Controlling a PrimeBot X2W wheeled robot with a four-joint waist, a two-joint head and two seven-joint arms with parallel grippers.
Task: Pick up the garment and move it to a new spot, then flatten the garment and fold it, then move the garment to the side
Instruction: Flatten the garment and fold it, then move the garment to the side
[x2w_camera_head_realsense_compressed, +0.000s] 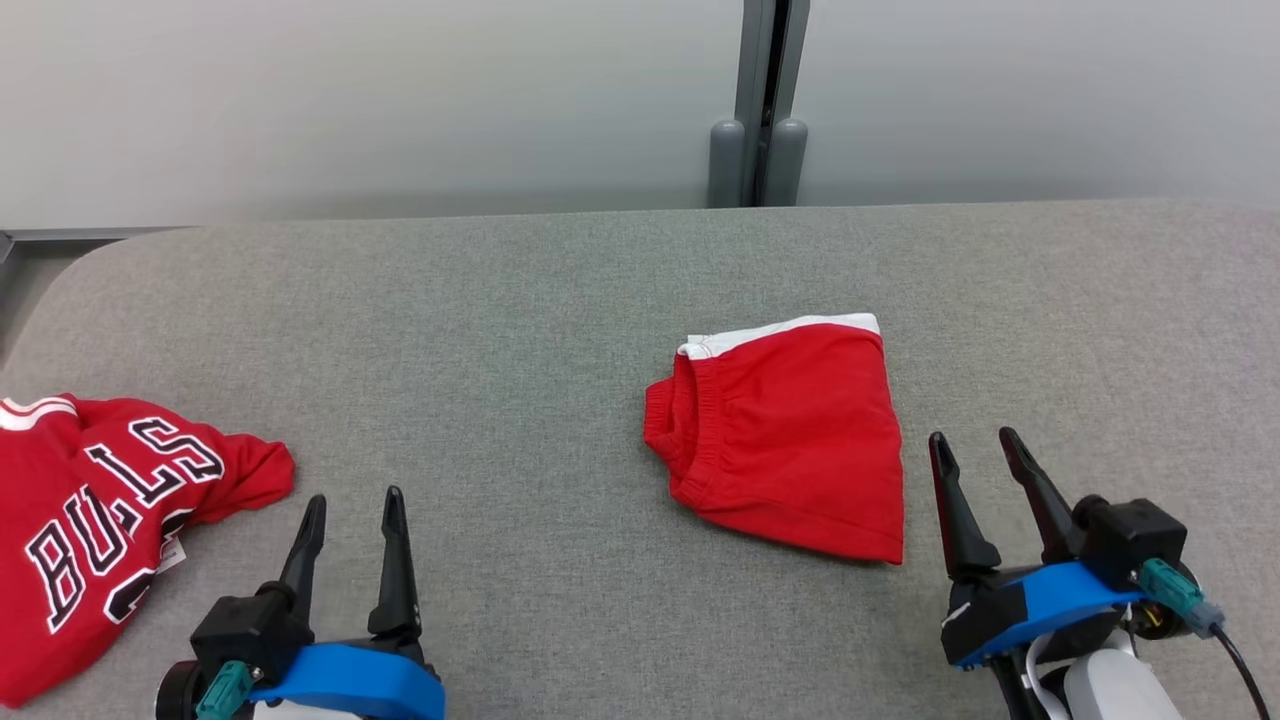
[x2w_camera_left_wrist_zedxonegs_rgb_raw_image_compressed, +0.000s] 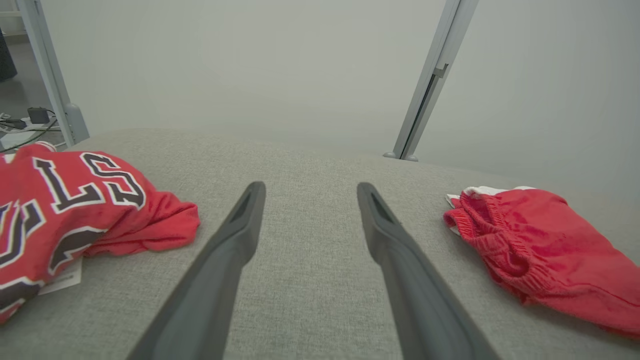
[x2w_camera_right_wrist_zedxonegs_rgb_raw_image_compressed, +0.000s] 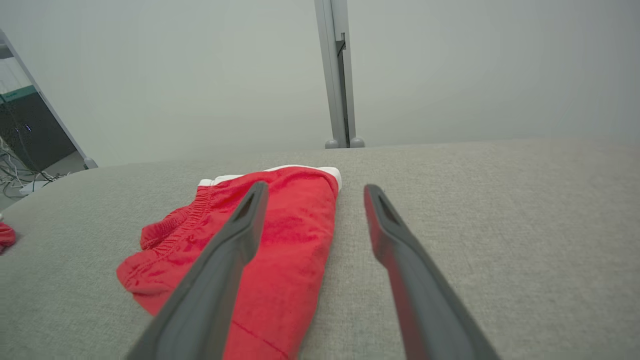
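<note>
Both pairs of jaws stand wide apart and hold nothing. The left gripper (x2w_camera_head_realsense_compressed: 354, 497) and the right gripper (x2w_camera_head_realsense_compressed: 972, 435) sit low over the grey worktop (x2w_camera_head_realsense_compressed: 500, 330), fingers pointing to 12 o'clock.

The task does not say which red garment it means, so the reading here is a judgement. The shorts (x2w_camera_head_realsense_compressed: 790, 440) lie flat and look folded already, with the waistband toward 9 o'clock and a white edge toward 12. The jersey (x2w_camera_head_realsense_compressed: 110, 500) lies crumpled, so it seems to have every step ahead of it.

If the jersey is meant, the coming move turns on one relation. The jersey lies at 9 o'clock from the left jaws, and its nearest bunched sleeve lies at about 10 o'clock, near the left finger but apart from it. Its lettering, and so its long axis, runs from about 7 to 1 o'clock (the far part is cut off by the left edge of the head view). The left arm is much the nearer; the right arm would have to cross over the shorts.

The shorts lie just beside the right jaws at 9 o'clock, with bare cloth between their right edge and the left finger. If only the move to the side is left, the right arm is the one in reach. It would need to turn toward 9 o'clock first.
</note>
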